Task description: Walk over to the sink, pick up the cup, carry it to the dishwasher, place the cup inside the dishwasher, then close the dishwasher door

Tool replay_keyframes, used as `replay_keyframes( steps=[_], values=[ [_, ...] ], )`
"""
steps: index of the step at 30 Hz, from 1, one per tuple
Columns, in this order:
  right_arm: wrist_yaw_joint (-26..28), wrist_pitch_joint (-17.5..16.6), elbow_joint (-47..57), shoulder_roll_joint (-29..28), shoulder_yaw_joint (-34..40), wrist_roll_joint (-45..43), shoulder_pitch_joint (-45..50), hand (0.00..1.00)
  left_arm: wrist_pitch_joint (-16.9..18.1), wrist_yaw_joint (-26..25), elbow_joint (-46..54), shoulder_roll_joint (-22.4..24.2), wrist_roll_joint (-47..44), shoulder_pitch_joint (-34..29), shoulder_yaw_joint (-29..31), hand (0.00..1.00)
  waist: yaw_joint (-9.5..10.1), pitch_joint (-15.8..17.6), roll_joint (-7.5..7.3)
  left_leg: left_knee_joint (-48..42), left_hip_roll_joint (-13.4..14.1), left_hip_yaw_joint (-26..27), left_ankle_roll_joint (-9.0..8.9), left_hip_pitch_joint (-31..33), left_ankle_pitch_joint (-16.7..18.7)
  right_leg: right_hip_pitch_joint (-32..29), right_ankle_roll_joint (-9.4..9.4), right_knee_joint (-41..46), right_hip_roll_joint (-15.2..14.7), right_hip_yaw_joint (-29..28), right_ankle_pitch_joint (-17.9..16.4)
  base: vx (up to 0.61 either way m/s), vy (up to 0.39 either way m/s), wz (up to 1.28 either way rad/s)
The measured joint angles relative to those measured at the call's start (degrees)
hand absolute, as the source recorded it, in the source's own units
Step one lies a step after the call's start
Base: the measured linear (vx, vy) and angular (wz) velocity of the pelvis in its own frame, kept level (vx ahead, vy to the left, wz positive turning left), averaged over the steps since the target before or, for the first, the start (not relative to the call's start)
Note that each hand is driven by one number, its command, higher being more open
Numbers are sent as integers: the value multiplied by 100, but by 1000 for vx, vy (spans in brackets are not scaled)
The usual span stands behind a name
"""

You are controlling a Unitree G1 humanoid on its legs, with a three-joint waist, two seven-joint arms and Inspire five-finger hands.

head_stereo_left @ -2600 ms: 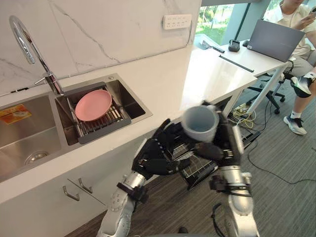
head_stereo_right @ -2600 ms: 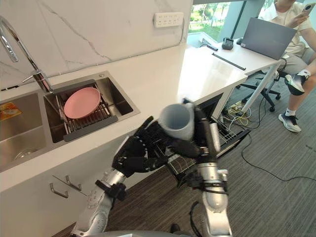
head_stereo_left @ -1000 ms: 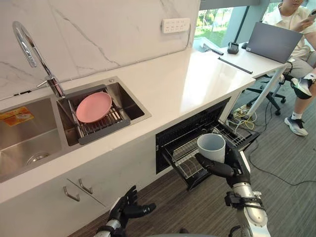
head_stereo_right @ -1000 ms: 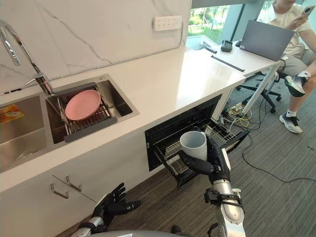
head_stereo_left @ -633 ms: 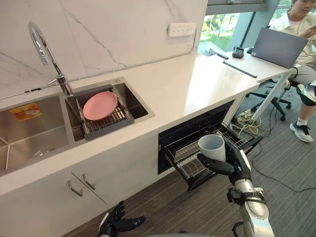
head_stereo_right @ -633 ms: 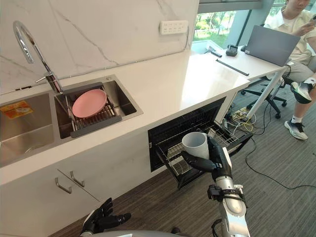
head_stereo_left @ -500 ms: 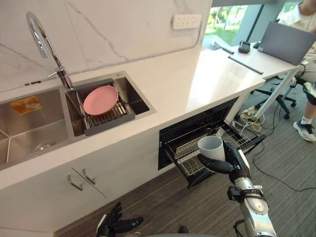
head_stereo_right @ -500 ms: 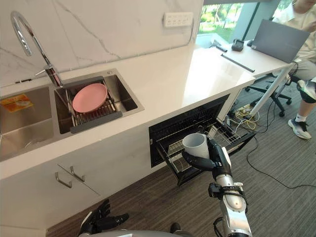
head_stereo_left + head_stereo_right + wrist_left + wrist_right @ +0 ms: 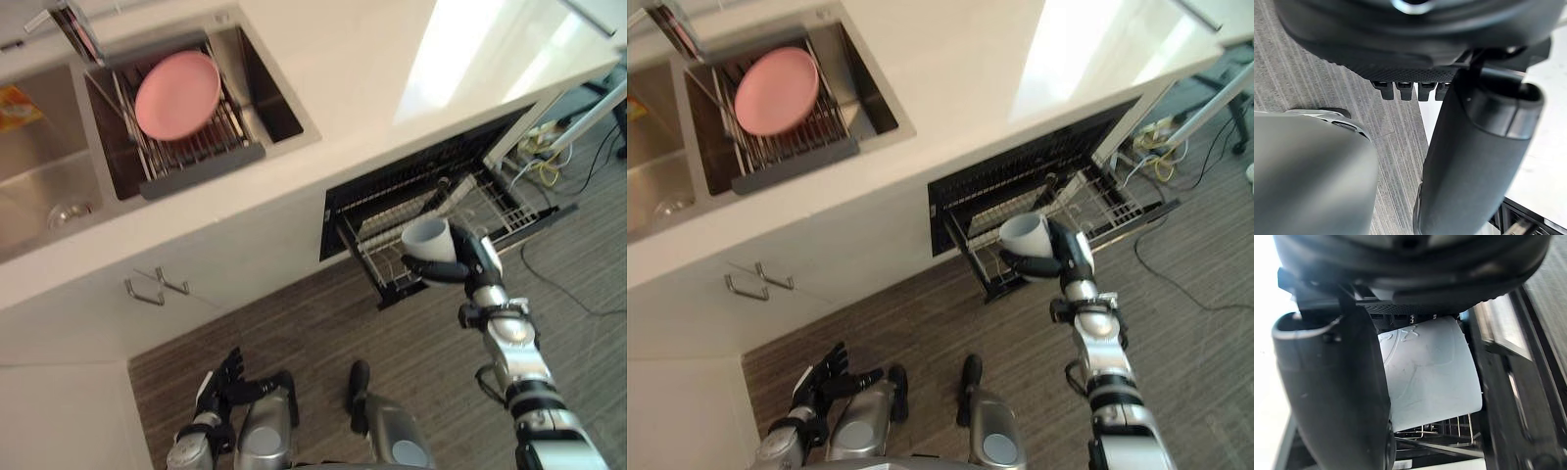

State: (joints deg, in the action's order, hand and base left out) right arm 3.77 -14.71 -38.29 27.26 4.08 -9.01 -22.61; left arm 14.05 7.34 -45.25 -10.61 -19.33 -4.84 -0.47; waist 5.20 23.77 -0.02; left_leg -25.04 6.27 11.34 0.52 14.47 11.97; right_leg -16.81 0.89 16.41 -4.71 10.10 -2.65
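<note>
My right hand [image 9: 472, 264] is shut on a pale grey cup [image 9: 428, 238], thumb across its front. The cup is upright, mouth up, over the front left part of the pulled-out wire rack [image 9: 490, 208] of the open dishwasher [image 9: 411, 176]. In the right wrist view the cup [image 9: 1425, 377] lies against the palm, with the thumb [image 9: 1337, 396] beside it and rack wires past it. Low by the floor at the lower left, my left hand [image 9: 221, 376] hangs with its fingers spread and nothing in it; its thumb [image 9: 1474, 161] is straight over the striped floor.
A pink plate [image 9: 178, 93] rests on a rack in the steel sink [image 9: 59, 186] up on the white counter [image 9: 362, 59]. Two cabinet handles [image 9: 157, 287] stick out left of the dishwasher. Cables [image 9: 549, 166] lie on the grey floor at the right.
The camera has tipped down, so the whole scene has shifted. The right hand still holds the cup, now closer in over the rack. The left hand stays low and open.
</note>
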Motion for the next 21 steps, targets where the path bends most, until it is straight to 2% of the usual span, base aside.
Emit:
replay_keyframes(
  steps=[3, 11, 15, 21],
  values=[
    [31, -17, -92, 184, -14, -5, -458, 0, 58, -32, 0, 48, -173, 209, -10, 100, 71, 187, 12, -381, 65, -18, -4, 432, 121, -462, -31, 481, -141, 267, -124, -46, -17, -1],
    [320, 33, -40, 179, -474, -21, -766, 0, 165, -101, 8, 287, -410, 512, -101, 100, 221, 208, 5, -1243, 345, -210, -162, 1088, 536, -1105, -187, 1537, -240, 691, -681, 29, -66, 2],
    [374, 192, -14, 118, -701, -88, -1026, 0, 178, -102, 13, 283, -443, 633, -93, 100, 266, 209, 3, -1507, 474, -275, -227, 1358, 647, -1330, -264, 1804, -277, 956, -802, 23, -61, -2],
    [226, 514, -214, -229, -933, -109, -1355, 0, 177, -103, 12, 336, -557, 760, -91, 100, 329, 211, 0, -1627, 480, -391, -231, 1594, 650, -1481, -313, 1933, -329, 1087, -853, -13, -21, 7]
  ],
)
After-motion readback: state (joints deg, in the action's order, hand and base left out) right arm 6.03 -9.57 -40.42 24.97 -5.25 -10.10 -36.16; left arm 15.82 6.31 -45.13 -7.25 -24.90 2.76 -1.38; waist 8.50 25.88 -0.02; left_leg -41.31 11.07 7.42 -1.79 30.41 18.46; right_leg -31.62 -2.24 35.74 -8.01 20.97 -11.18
